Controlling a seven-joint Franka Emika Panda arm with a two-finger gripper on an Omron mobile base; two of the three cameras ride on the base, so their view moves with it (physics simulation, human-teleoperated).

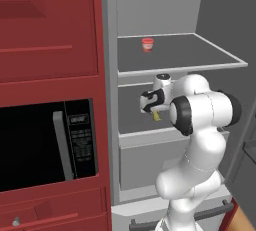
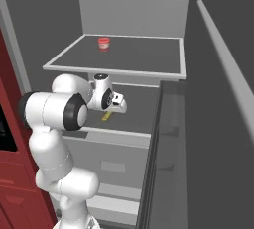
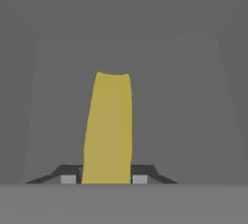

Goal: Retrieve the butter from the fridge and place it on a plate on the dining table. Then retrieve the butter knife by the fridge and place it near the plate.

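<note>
On the fridge (image 1: 112, 125) middle shelf, pincer (image 3: 106, 179) clamped on smooth, slim yellow butter (image 3: 107, 126) stick.

Both base views face the open fridge (image 1: 165, 50) from either side, sharing its shelves; the hand view looks close along the butter (image 3: 107, 126).
</note>
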